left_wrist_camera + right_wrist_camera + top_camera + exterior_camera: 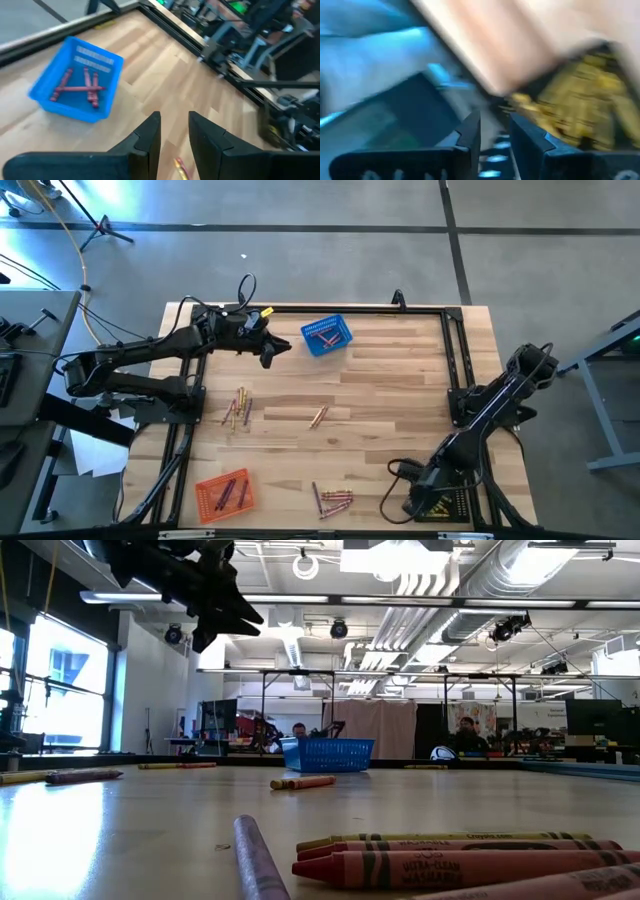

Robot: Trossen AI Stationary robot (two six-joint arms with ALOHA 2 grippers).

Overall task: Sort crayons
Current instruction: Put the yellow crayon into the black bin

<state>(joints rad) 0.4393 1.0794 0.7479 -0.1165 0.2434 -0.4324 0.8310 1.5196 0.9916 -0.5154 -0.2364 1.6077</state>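
Crayons lie on the wooden table in loose groups: at the left (238, 408), a pair at the middle (318, 417), and a bunch near the front edge (332, 500), which the low view shows close up (450, 860). A blue mesh basket (327, 335) holds red crayons (80, 87). An orange basket (224, 492) holds several crayons. My left gripper (174, 131) hangs open and empty, raised over the table just left of the blue basket (75, 82). My right gripper (494, 132) is open and empty over the black basket (448, 505) at the front right, which holds yellow crayons (585, 100).
A black metal frame (455, 350) runs along the table's far and side edges. Bare wood lies between the crayon groups at the middle and right (400, 410). People sit in the room beyond the far edge (468, 735).
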